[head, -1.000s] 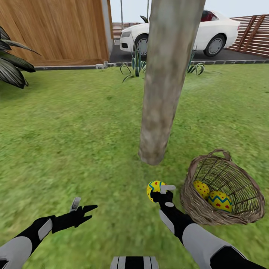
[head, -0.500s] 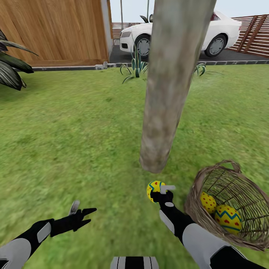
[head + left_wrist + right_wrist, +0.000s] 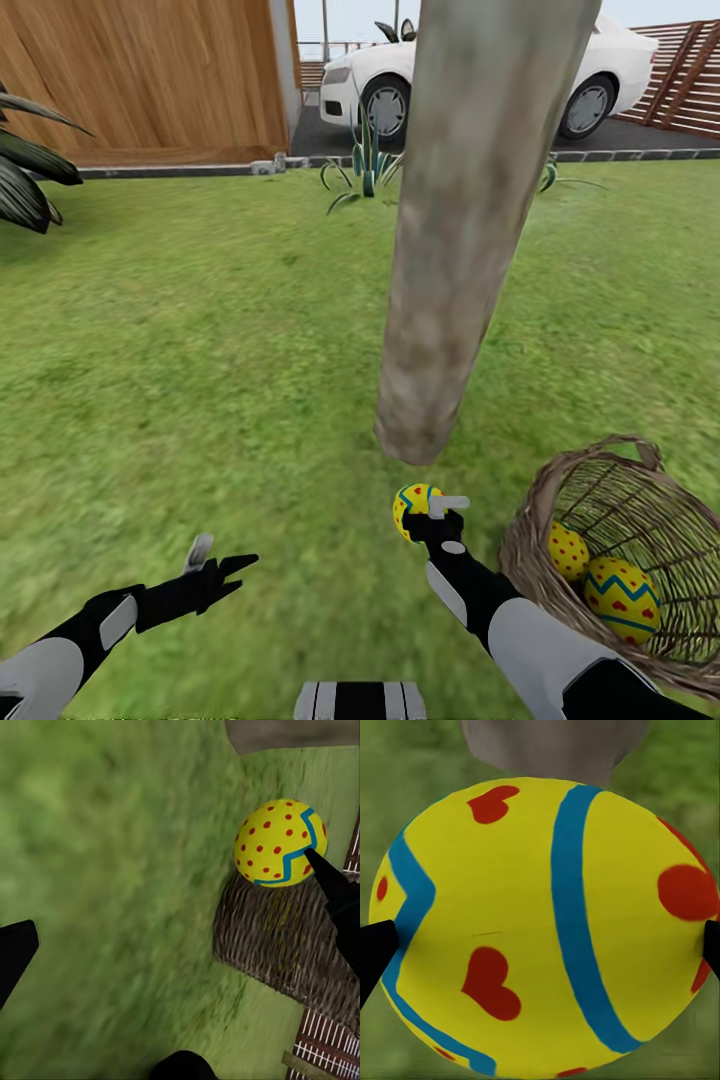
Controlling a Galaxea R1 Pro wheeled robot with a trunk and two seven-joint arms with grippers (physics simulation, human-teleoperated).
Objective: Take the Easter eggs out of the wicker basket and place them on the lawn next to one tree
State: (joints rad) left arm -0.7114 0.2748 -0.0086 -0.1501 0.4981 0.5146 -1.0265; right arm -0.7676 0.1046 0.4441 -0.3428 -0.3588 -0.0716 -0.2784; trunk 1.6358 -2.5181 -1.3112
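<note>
My right gripper (image 3: pixel 428 512) is shut on a yellow Easter egg (image 3: pixel 413 505) with a blue zigzag and red marks, held over the lawn (image 3: pixel 200 350) just short of the tree (image 3: pixel 440 260) trunk's foot. In the right wrist view this egg (image 3: pixel 547 930) sits between the fingertips, with the trunk (image 3: pixel 555 746) behind it. The wicker basket (image 3: pixel 560 480) lies right of that arm, holding two more eggs (image 3: pixel 567 550) (image 3: pixel 622 598). My left gripper (image 3: pixel 215 565) hangs open over grass, well left. The left wrist view shows the held egg (image 3: pixel 280 842) in front of the basket (image 3: pixel 270 937).
Behind the tree, a white car (image 3: pixel 500 70) stands on a paved drive. A wooden wall (image 3: pixel 150 80) is at back left and a slatted fence (image 3: pixel 690 80) at back right. Spiky plants (image 3: pixel 365 165) edge the lawn, and a dark-leafed plant (image 3: pixel 25 170) is at far left.
The whole view has shifted: the trunk looms nearer and the basket sits lower and further right in the picture. The egg stays in my right gripper. The left arm has dropped slightly.
</note>
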